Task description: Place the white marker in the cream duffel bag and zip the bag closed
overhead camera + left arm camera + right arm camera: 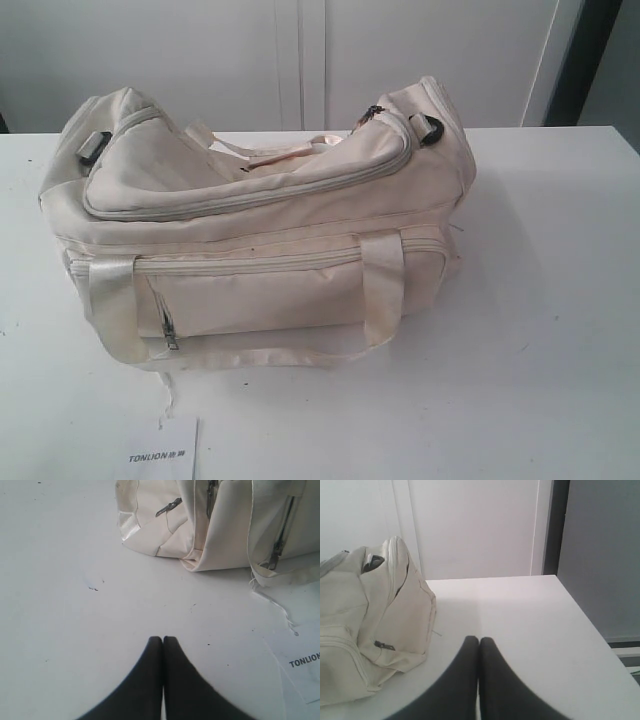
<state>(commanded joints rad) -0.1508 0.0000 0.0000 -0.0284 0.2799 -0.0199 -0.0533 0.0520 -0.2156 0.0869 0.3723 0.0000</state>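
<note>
The cream duffel bag (260, 225) lies across the middle of the white table (540, 330), its top flap zipped along the visible side and its front pocket zipper pull hanging at the left. The white marker is out of view. Neither arm appears in the exterior view. My left gripper (163, 639) is shut, empty, hovering over bare table short of the duffel bag (220, 525). My right gripper (479, 640) is shut and empty too, over the table beside the duffel bag (365, 625).
A flat white card printed "TONLION" (165, 452) lies at the table's front edge, tied to the bag by a thin string; the card (302, 665) lies to one side of the left gripper. The table's edge (590, 625) drops off beside the right gripper. White cabinet doors stand behind.
</note>
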